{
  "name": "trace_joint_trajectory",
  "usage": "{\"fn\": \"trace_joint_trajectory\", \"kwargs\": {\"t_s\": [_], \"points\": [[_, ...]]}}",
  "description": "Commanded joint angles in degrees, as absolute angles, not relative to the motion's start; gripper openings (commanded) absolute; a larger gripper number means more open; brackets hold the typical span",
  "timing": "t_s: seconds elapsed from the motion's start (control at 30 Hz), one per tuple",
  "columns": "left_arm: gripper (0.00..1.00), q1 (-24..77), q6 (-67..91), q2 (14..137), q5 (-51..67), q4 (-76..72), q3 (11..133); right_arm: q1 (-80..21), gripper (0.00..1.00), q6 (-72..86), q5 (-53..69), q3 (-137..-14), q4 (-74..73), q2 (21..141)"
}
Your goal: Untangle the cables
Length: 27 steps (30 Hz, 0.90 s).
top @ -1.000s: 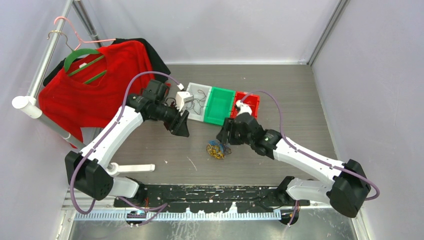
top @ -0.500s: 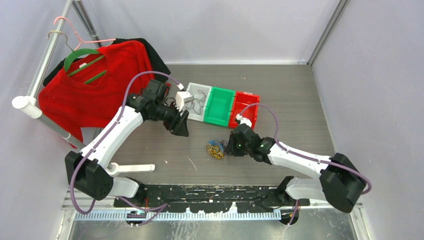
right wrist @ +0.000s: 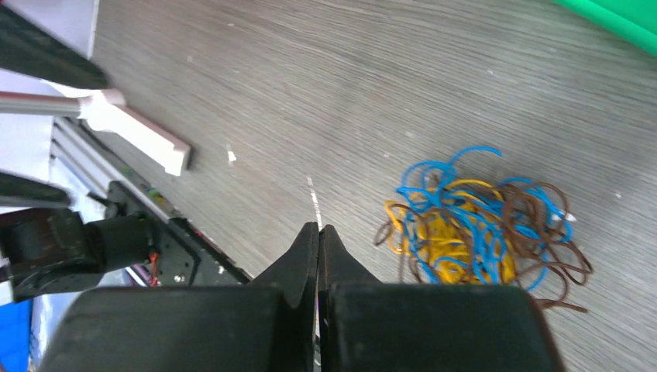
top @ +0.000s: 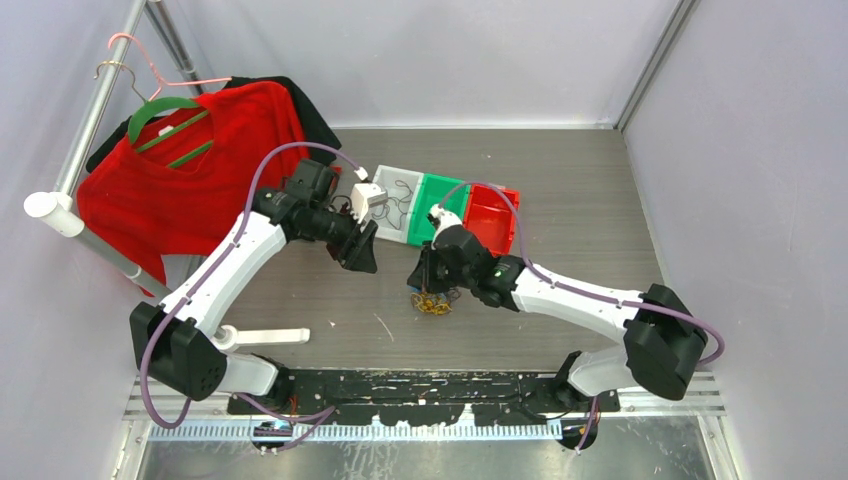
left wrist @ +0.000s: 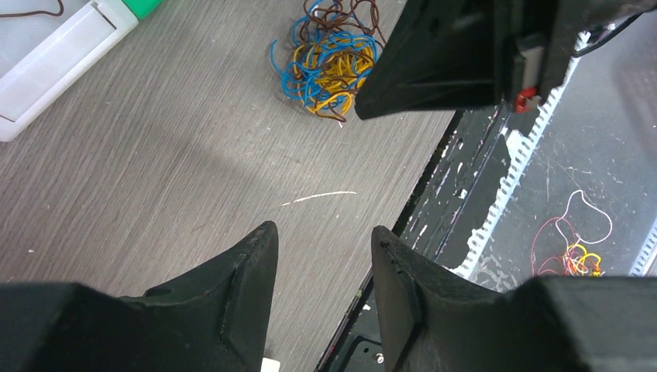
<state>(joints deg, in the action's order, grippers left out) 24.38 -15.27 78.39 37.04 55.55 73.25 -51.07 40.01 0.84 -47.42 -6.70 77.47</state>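
right hand (top: 419,273) swung left, near cables (top: 432,303)

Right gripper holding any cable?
No: the right gripper is shut with nothing between its fingers, and the cables lie in a heap beside it.

No writing, brand, number or sign can be read in any view; the green bin (top: 452,192) beyond the cables (top: 432,300) and the table (top: 580,200) show plain surfaces.
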Motion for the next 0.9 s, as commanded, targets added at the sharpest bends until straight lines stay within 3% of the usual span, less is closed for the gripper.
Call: {"fn": "trace_joint_trajectory", "kwargs": {"t_s": [0.0, 0.07, 0.13, 0.2, 0.3, 0.57, 0.67, 0.87], "points": [[0.48, 24.6, -16.0, 77.1, 37.3, 54.6, 73.0, -52.1, 0.01, 38.5, -1.6, -52.2, -7.2, 76.4], [0.48, 24.6, -16.1, 77.0, 37.3, 54.7, 73.0, -51.8, 0.11, 38.0, -5.6, -52.5, -11.0, 75.4], [0.48, 24.6, -16.0, 76.9, 37.5, 54.4, 72.8, -51.1, 0.38, 38.1, -8.7, -51.9, -15.0, 75.0], [0.48, 24.7, -16.0, 76.7, 37.6, 54.2, 72.7, -50.1, 0.54, 39.9, -11.1, -50.4, -17.8, 74.5], [0.48, 24.6, -16.2, 76.6, 37.3, 54.5, 72.6, -48.7, 0.63, 44.5, -15.8, -47.3, -22.0, 72.9], [0.49, 24.6, -16.5, 75.7, 37.0, 54.7, 72.6, -48.0, 0.59, 50.0, -13.3, -41.7, -17.9, 73.1], [0.49, 24.6, -16.5, 75.5, 36.9, 54.8, 72.6, -47.6, 0.50, 49.8, -12.1, -42.7, -15.5, 76.1], [0.49, 24.6, -16.7, 75.0, 36.6, 55.0, 72.6, -47.4, 0.21, 46.2, -11.5, -46.9, -11.8, 81.2]]}}
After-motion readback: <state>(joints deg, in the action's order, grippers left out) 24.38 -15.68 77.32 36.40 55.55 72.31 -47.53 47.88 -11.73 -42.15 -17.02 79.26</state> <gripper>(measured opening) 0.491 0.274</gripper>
